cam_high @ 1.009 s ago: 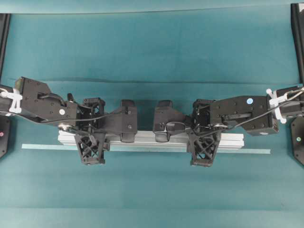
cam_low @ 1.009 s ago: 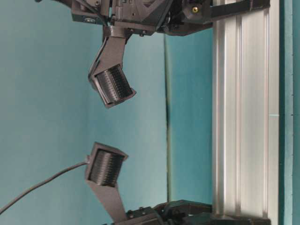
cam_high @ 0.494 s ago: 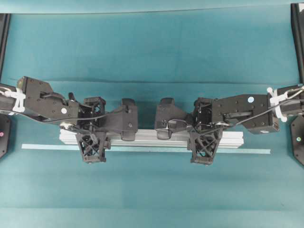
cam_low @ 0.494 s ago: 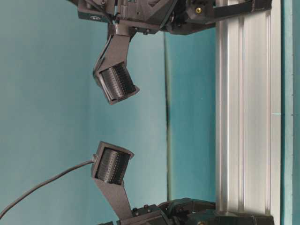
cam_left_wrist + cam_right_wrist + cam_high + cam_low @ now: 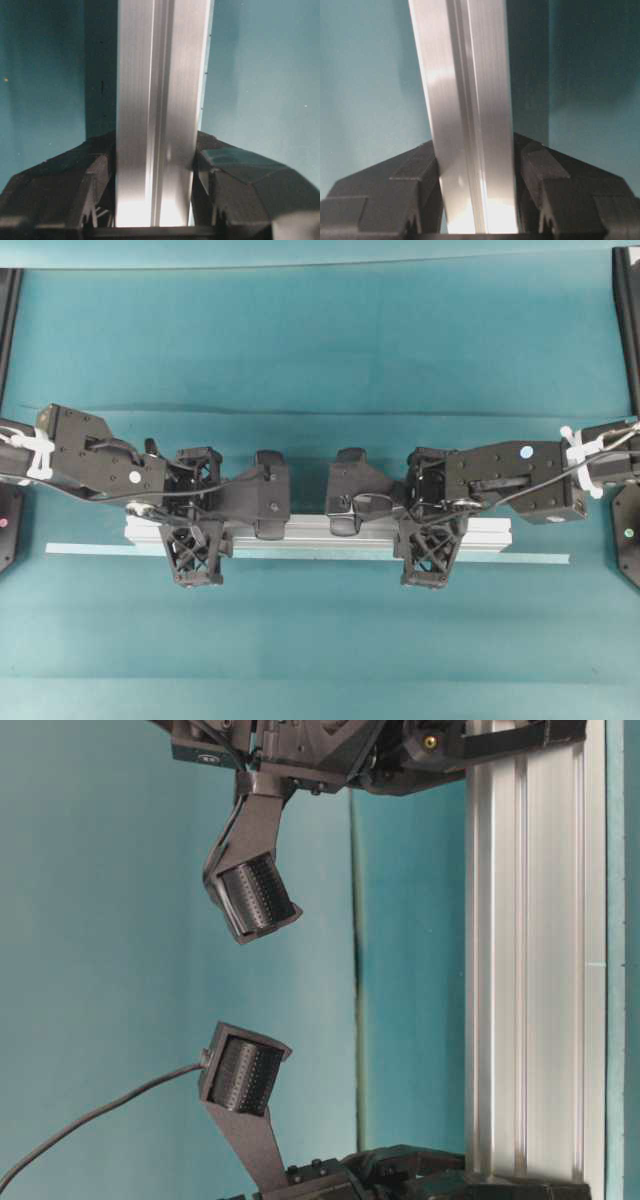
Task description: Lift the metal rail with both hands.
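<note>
The metal rail (image 5: 310,532) is a silver grooved bar lying left to right across the teal cloth. My left gripper (image 5: 195,530) is shut on it near its left end. Near the other end my right gripper (image 5: 430,532) is shut on it too. The left wrist view has the rail (image 5: 157,100) running straight up between the black fingers (image 5: 95,185) of the gripper (image 5: 155,165), which press its two sides. The right wrist view is alike: the rail (image 5: 467,100) sits clamped in the gripper (image 5: 476,160). A broad dark shadow lies on the cloth beside it. The table-level view shows the rail (image 5: 525,970) running vertically.
A thin pale teal strip (image 5: 85,549) lies along the rail's near side and sticks out past both ends. Black arm bases stand at the left edge (image 5: 8,525) and the right edge (image 5: 628,535). A cable (image 5: 90,1120) trails from one wrist camera.
Both arms and the rail have shifted slightly together; in the table-level view the rail has drifted a little toward the right edge. Both grips are unchanged.
</note>
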Available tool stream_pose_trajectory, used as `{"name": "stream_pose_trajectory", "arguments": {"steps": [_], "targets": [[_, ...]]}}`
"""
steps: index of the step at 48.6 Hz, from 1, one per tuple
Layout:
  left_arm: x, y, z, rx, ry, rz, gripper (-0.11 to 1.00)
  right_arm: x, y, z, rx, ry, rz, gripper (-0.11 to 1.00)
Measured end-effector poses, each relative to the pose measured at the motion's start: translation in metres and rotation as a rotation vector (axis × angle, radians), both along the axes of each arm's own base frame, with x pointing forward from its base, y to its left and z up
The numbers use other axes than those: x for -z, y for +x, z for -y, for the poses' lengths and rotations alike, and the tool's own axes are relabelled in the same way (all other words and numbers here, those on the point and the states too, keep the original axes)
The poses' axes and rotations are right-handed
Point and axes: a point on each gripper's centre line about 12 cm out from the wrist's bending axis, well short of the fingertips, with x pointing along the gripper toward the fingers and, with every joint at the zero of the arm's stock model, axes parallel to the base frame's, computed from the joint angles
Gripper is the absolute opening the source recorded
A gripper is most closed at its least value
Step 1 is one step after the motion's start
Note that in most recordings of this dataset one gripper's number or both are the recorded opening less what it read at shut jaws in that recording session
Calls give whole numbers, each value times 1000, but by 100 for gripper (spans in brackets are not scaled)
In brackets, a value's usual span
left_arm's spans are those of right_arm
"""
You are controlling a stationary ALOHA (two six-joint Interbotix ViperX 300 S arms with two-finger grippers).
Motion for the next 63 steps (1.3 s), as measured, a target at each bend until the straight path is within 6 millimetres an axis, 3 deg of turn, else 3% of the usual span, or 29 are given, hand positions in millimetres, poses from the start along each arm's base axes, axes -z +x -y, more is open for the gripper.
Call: {"name": "stream_pose_trajectory", "arguments": {"steps": [33,35,41,45,55,63], "targets": [[2,-1,0,14,3,49,37,3,-3,1,4,-3,26,41],[2,-2,0,14,3,49,45,3,-3,1,4,-3,28,43],[6,-1,0,5,0,49,82,7,-5,3,12,-2,17,78],[6,0,-1,3,0,55,97,7,-4,6,17,-3,20,93],[3,0,0,16,4,64,97,-8,0,6,19,-4,83,95],[-23,-1,-1,16,6,132,97,-32,0,6,20,-7,150,95]]}}
